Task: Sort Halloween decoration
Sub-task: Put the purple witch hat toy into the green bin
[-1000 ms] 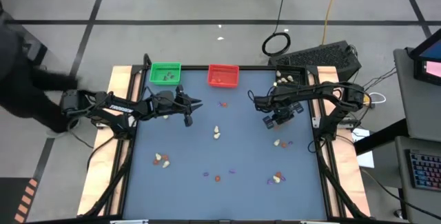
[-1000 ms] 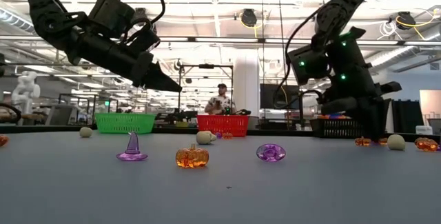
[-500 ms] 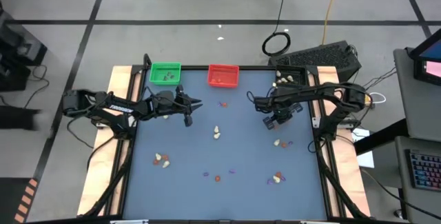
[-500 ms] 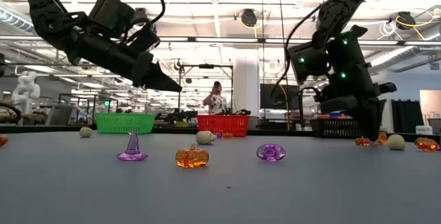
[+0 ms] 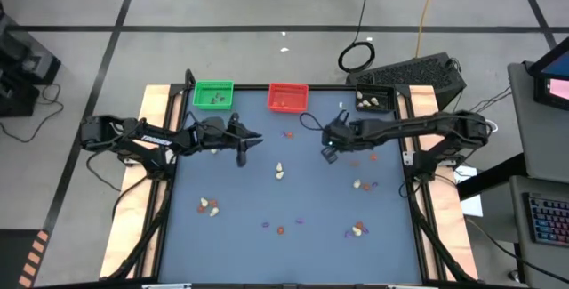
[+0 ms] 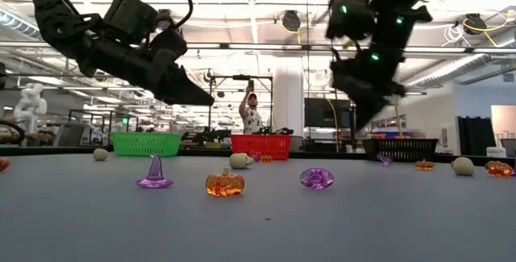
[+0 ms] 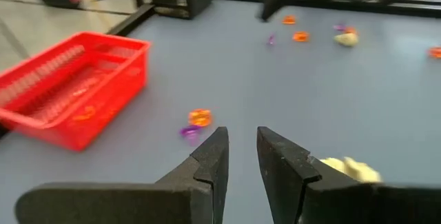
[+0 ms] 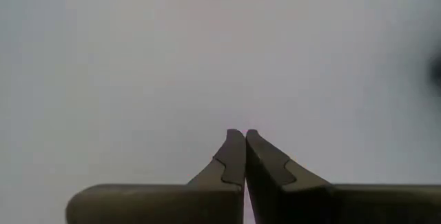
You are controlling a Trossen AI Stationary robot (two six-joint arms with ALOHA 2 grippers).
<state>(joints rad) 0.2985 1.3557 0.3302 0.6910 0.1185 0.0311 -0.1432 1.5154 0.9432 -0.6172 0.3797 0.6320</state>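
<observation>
Right pincer (image 5: 326,153): fingers pressed together, empty, above the grey-blue table (image 5: 311,191), 1 o'clock of centre.
Left pincer (image 5: 242,154): narrow gap, empty, 10 o'clock.
Tiny cream, orange and purple plastic trinkets (image 5: 281,172): scattered over the table.

two trays (image 5: 213,94) side by side at the table's (image 5: 222,244) far edge; trinkets (image 5: 281,172) scattered.

I am counting three trays: one green (image 5: 213,94), one red (image 5: 287,97), one black (image 5: 373,100). I am working with two arms and two grippers, left (image 7: 241,136) and right (image 8: 239,133). I am seeing trinkets (image 5: 280,171) in about eight spots on the table, too small to count singly. Up close, I am making out one purple hat (image 6: 154,173) and one orange pumpkin (image 6: 224,183). One person (image 6: 252,117) is standing behind.
</observation>
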